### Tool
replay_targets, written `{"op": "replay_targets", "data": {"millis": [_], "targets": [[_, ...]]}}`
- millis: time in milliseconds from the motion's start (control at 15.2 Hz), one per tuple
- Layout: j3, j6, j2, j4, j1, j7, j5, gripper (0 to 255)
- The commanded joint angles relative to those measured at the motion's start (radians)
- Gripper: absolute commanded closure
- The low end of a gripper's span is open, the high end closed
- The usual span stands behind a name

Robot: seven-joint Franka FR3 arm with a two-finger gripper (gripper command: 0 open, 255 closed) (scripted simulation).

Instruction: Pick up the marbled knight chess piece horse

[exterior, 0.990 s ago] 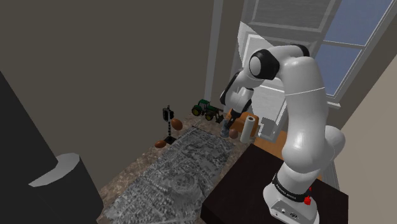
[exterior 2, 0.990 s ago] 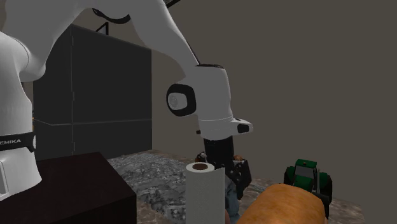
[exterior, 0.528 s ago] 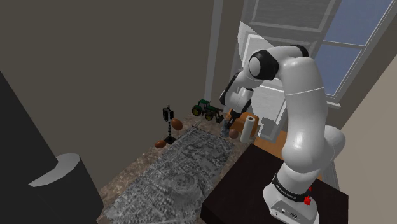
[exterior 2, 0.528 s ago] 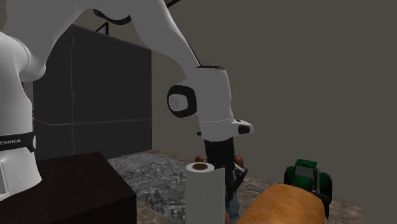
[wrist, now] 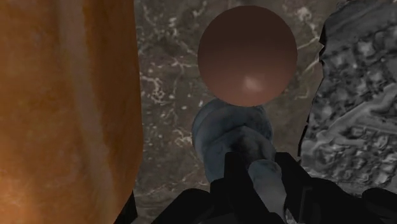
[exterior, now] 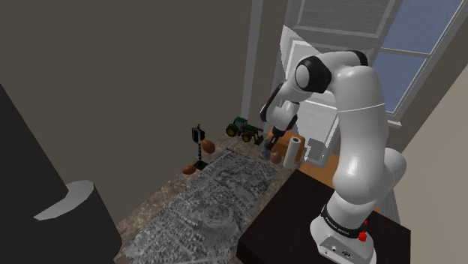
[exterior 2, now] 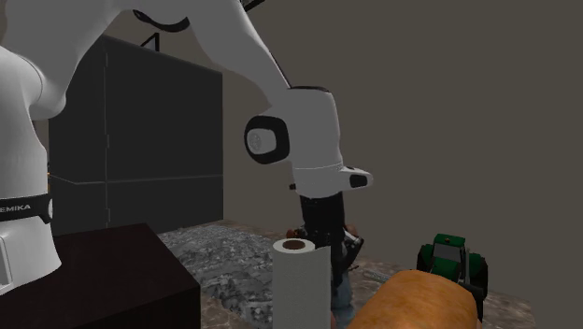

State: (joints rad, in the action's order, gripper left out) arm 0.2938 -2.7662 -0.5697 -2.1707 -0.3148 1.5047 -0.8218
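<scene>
Two textures cover the work surface. The tabletop [wrist: 165, 83] is a dark brown stone look with thin pale veins. A grey mat [exterior: 217, 195] with a bumpy, crumpled relief lies along most of it, and its ragged edge shows close to the gripper in the wrist view. Room-wise it's plain taupe walls [exterior: 135, 67] and a tall white-framed window [exterior: 409, 34] at the shoulder view's upper right. A big dark cabinet block [exterior 2: 140, 140] sits behind the arm in the second exterior view. The arm's stand [exterior: 300, 210] is a near-black box.

Now the main bit: the gripper [wrist: 261, 168] is clamped on the knight [wrist: 232, 130], a blue-grey piece with cloudy marbled swirls. Its rounded base points away from the hand, toward the tabletop. It sits at the far end of the surface, just beside a smooth matte brown ball [wrist: 247, 55]. The mat's edge is on one side and a fat orange-brown loaf-shaped lump [wrist: 63, 108] is on the other. Can't tell whether the base touches the stone or hangs just off it.

Nearby in the second exterior view, an upright white paper roll [exterior 2: 301, 280] with a brown core stands in front of the gripper. A green toy tractor [exterior 2: 453, 260] with black wheels sits past the lump.
</scene>
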Motion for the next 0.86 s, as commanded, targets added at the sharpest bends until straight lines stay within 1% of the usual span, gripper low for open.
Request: {"op": "replay_targets", "data": {"millis": [0, 660, 792], "targets": [[0.017, 0.012, 0.025, -0.014, 0.014, -0.017, 0.019, 255], [0.116, 0.088, 0.150, -0.056, 0.090, -0.125, 0.145, 255], [0.117, 0.090, 0.152, -0.057, 0.091, -0.127, 0.147, 255]]}}
